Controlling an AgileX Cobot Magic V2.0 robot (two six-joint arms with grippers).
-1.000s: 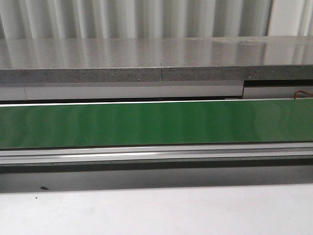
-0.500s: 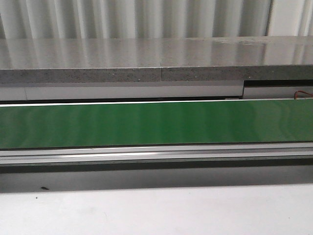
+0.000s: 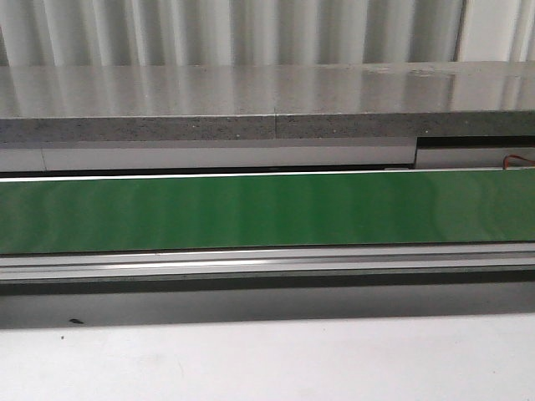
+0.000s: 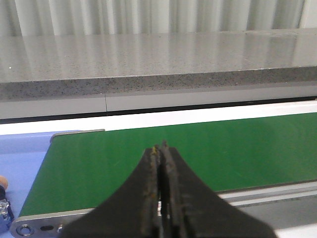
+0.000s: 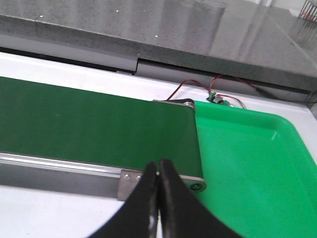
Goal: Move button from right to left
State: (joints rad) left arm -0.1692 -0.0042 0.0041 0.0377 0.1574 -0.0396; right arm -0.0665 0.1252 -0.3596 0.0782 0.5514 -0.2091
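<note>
Front view — one green belt (image 3: 267, 210), two closed grippers (image 4: 161, 151) (image 5: 158, 166), one green tray (image 5: 247, 163)

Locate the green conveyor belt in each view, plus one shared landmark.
Front view: the flat green conveyor belt spans the full width, mid-frame.
Left wrist view: its end by a pale blue surface, beyond the shut left gripper.
Right wrist view: its other end beside a bright green plastic tray, beyond the shut right gripper.
Shared landmark: the grey speckled stone ledge behind the belt.
</note>
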